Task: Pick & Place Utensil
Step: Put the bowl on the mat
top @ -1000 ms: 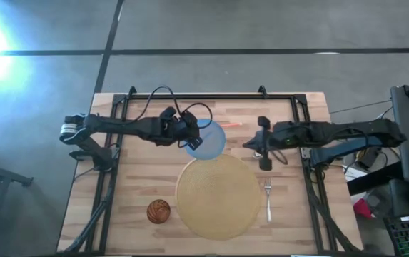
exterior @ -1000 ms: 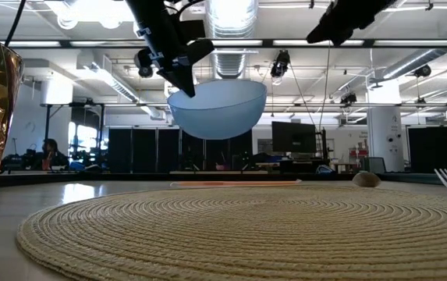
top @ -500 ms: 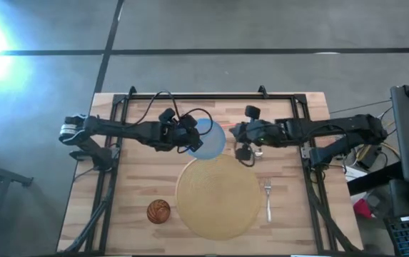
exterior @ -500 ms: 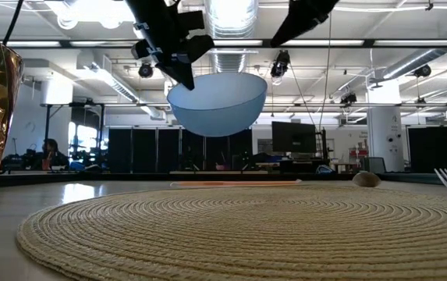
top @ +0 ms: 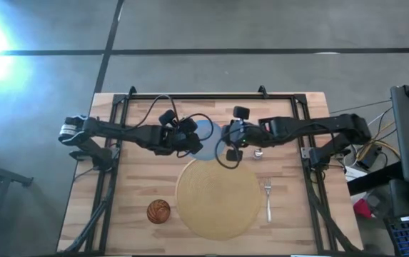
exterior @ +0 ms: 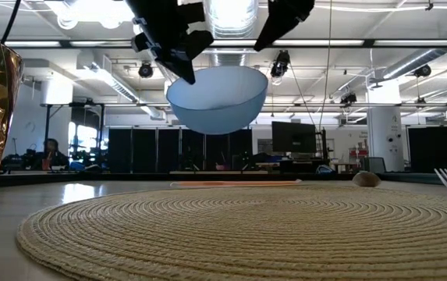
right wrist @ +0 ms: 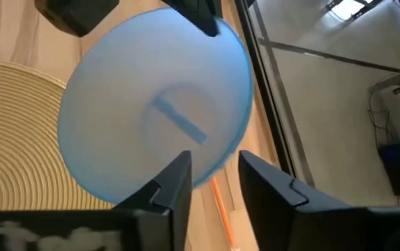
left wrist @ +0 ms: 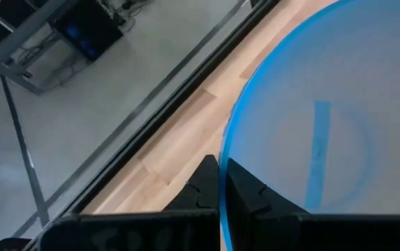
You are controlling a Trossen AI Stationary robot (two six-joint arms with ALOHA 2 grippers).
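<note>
The wooden table (top: pixel 140 178) holds a big round woven mat (top: pixel 218 198), which lies just below both grippers in the high view. The left gripper (top: pixel 188 140) is pinched tight on the rim of a light blue bowl (exterior: pixel 217 100) and holds it up in the air, above the far edge of the mat. The right gripper (top: pixel 227 140) is at the other side of the bowl, with its fingers (right wrist: pixel 179 183) apart but still short of and above the rim. A silver fork (top: pixel 268 199) lies on the table beside the mat, well away from both grippers. A shiny gold-brown cup (top: pixel 158 210) sits on the mat's other side. A thin orange stick (right wrist: pixel 220 203) lies on the table under the bowl.
</note>
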